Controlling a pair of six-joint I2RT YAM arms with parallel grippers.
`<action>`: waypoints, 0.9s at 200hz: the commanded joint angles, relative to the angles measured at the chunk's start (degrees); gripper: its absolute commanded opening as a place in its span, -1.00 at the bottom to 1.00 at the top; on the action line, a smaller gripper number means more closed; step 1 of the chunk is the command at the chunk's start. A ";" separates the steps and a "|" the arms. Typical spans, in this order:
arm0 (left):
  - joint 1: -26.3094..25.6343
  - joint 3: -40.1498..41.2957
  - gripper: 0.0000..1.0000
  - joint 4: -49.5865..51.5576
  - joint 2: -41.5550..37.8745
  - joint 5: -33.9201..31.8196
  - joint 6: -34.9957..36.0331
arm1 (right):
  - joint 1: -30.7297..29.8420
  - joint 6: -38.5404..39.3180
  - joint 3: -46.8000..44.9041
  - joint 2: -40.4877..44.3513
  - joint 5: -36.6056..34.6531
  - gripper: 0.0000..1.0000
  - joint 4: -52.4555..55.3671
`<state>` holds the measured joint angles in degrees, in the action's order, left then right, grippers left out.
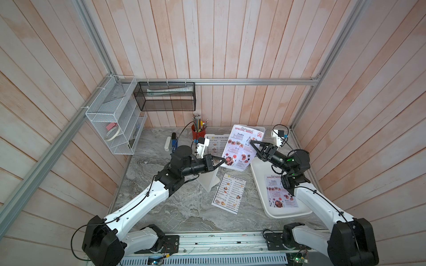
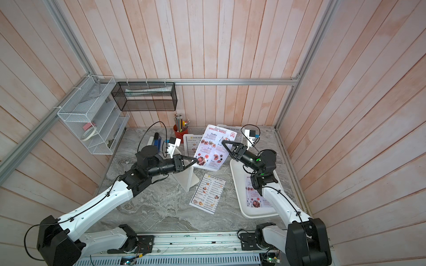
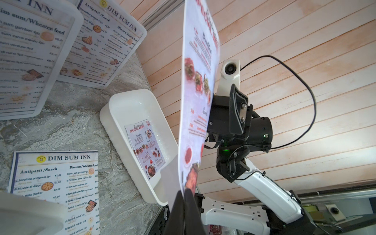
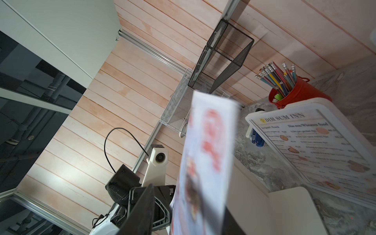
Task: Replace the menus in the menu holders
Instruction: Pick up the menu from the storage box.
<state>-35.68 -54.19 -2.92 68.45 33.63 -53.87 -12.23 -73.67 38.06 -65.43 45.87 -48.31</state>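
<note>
SPECIAL MENU sheet [image 1: 242, 147]: up in the air over the back middle of the table [image 1: 184, 207], standing close to upright, printed side facing front, red heading at the top end
Long axis: runs from the low corner by the left arm up and back toward the wall, top leaning a bit right in both top views
Left gripper [image 1: 223, 162]: clamped tight on that low corner
Right gripper [image 1: 251, 143]: jaws part way apart, straddling the sheet's right long edge about halfway up; one finger [image 4: 142, 207] sits clear of the paper, so no pinch that I can see
Near holder [image 1: 208, 182]: under the left arm, only its back stand shows, can't tell what's in it
Back left holder [image 4: 284, 106]: upright, DIM SUM INN page inside
Back right holder [image 3: 141, 34]: mostly hidden behind the held sheet in both top views
Loose DIM SUM INN sheet [image 1: 229, 192]: flat on the table between the near holder and the tray, heading toward the back
Tray [image 1: 283, 213]: at the table's right edge, lilac sheets [image 1: 280, 194] inside, partly under the right arm, count unclear
Blur: held sheet is smeared in the right wrist view, text unreadable
Open room: bare table at front and left; held sheet's bottom hangs clear of the tabletop
Pencil cup [image 1: 198, 132]: just behind the back left holder
</note>
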 commanded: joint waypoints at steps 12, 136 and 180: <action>0.35 0.95 -0.83 -3.24 -0.76 -0.76 -1.24 | -0.05 2.57 -0.61 1.77 -1.84 -0.32 2.87; 0.36 0.38 -0.83 -2.38 0.36 -0.18 0.60 | -0.67 4.71 1.53 1.44 -2.95 -0.70 8.06; 0.51 -0.11 -0.46 -2.12 0.93 -1.15 0.69 | -0.95 6.34 3.11 1.77 -3.15 -0.78 11.60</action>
<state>-35.53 -54.13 -5.08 68.90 33.56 -54.48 -12.73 -69.25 38.76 -64.27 43.33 -38.70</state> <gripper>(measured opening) 0.217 0.117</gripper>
